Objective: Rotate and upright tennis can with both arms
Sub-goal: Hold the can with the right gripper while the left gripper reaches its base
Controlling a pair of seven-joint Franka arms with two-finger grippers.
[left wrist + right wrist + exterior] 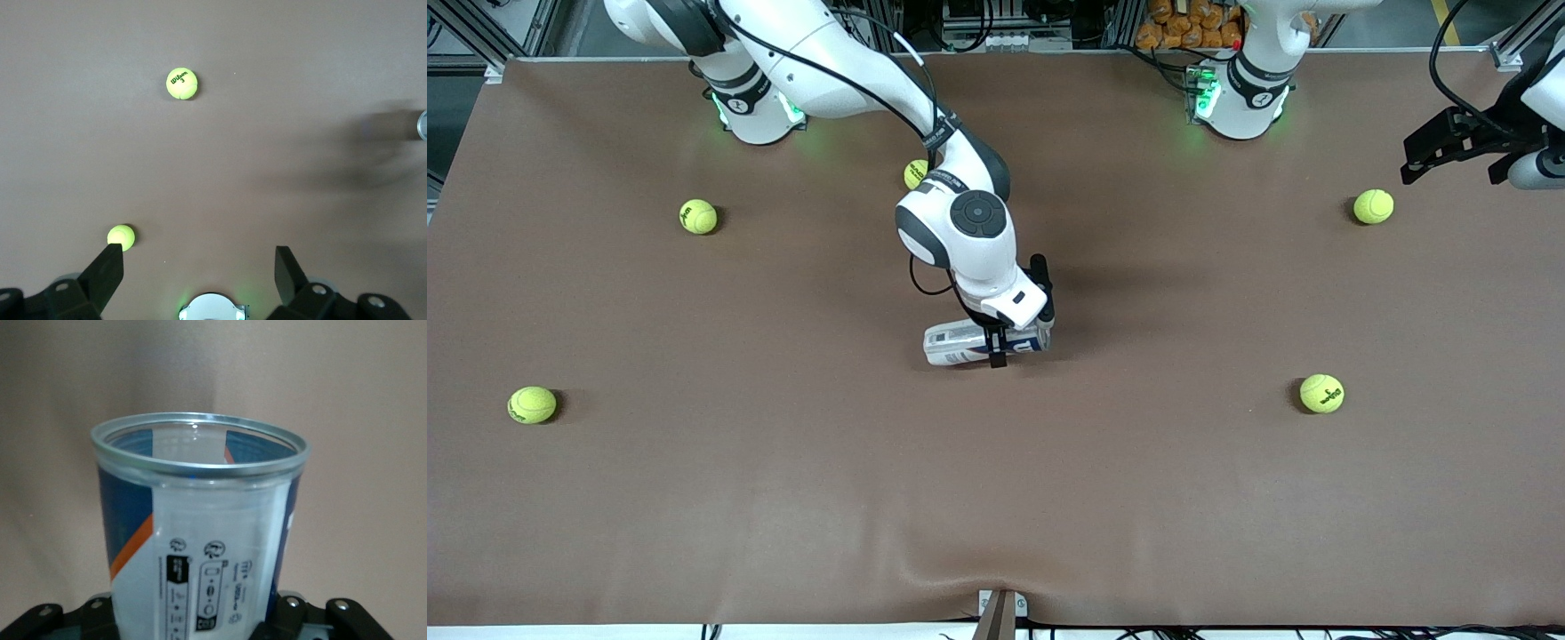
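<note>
**Right gripper clamped on the sideways tennis can; left arm waits off to the side**

The right gripper is down at the middle of the table, its fingers closed narrow around the tennis can. It grips the can toward the end that points at the left arm's end of the table. The can is held on its side a little above the brown table, its length running between the two arms' ends of the table. In the right wrist view the can fills the picture: a clear tube with a silvery rim around its open mouth, a white and dark-blue label, an orange stripe and small printed text, held around its middle between the black gripper parts.

The left gripper hangs in the air over the left arm's end of the table, near the bases' edge, and waits with its fingers spread wide and nothing between them.

Five tennis balls sit on the table, all well apart from the can. One ball lies just beside the right arm's forearm, farther from the front camera than the can. A second ball and a third ball lie toward the right arm's end. A fourth ball and a fifth ball lie toward the left arm's end; the fourth is near the left gripper.
</note>
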